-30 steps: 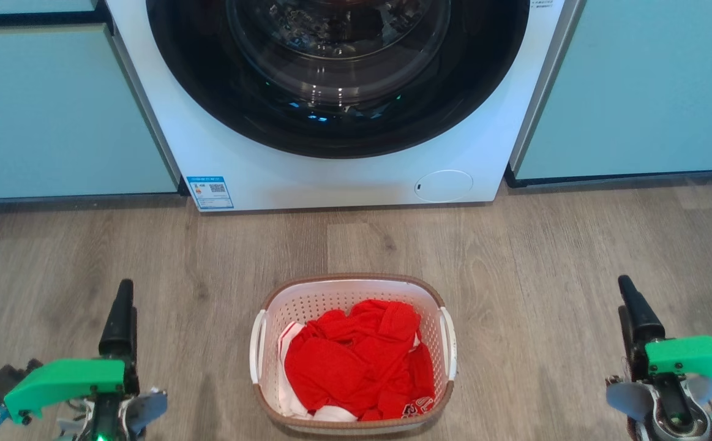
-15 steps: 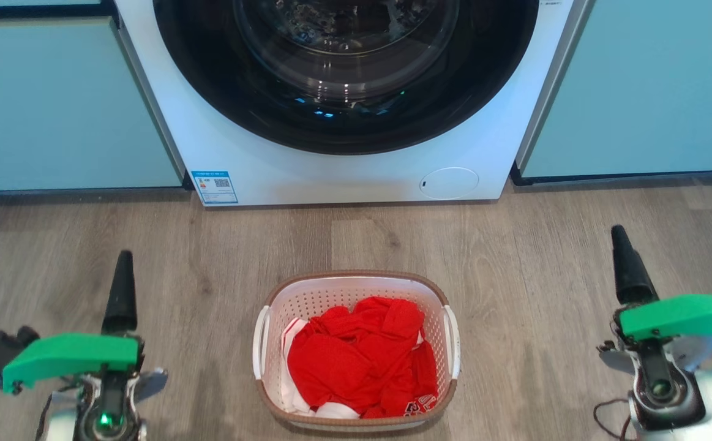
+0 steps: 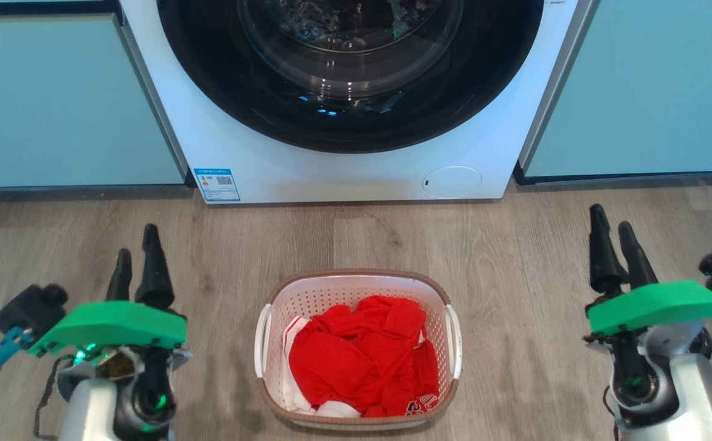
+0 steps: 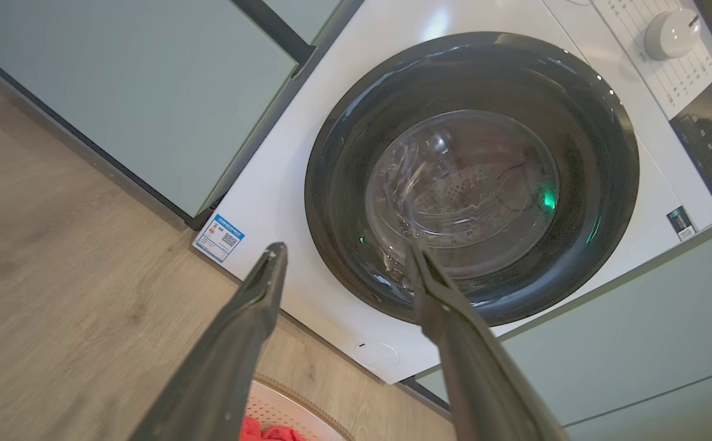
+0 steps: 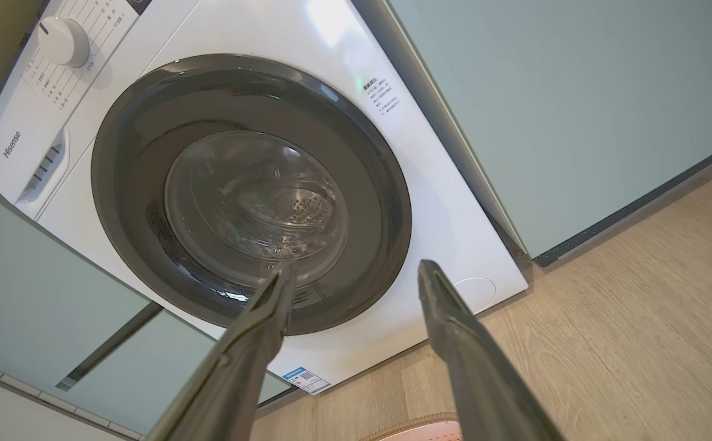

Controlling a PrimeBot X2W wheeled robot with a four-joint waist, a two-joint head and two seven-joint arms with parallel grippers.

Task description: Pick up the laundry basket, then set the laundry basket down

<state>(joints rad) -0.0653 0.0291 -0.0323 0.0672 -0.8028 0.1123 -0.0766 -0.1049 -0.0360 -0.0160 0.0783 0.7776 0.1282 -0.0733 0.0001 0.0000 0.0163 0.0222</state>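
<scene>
The laundry basket (image 3: 356,275) sits on the wood floor in front of the washer, white and perforated with a brown rim and white side handles. Red clothes (image 3: 362,361) with some white fabric lie inside it. My left gripper (image 3: 137,240) hovers open to the basket's left, well apart from it. On the other side my right gripper (image 3: 609,215) is open too, clear of the basket. In the left wrist view the left gripper (image 4: 345,245) points at the washer door, with the basket (image 4: 288,409) at the bottom edge. The right gripper (image 5: 357,267) aims likewise, above the basket rim (image 5: 417,425).
A white front-loading washer (image 3: 343,177) with a dark round door (image 3: 349,73) stands just behind the basket. Pale teal cabinets (image 3: 56,104) flank it, including one at the right (image 3: 655,86). Wood floor (image 3: 527,275) lies open on both sides of the basket.
Both arms have reached forward and rolled, so each gripper now shows two fingers instead of one. The camera has shifted slightly; the basket stays put.
</scene>
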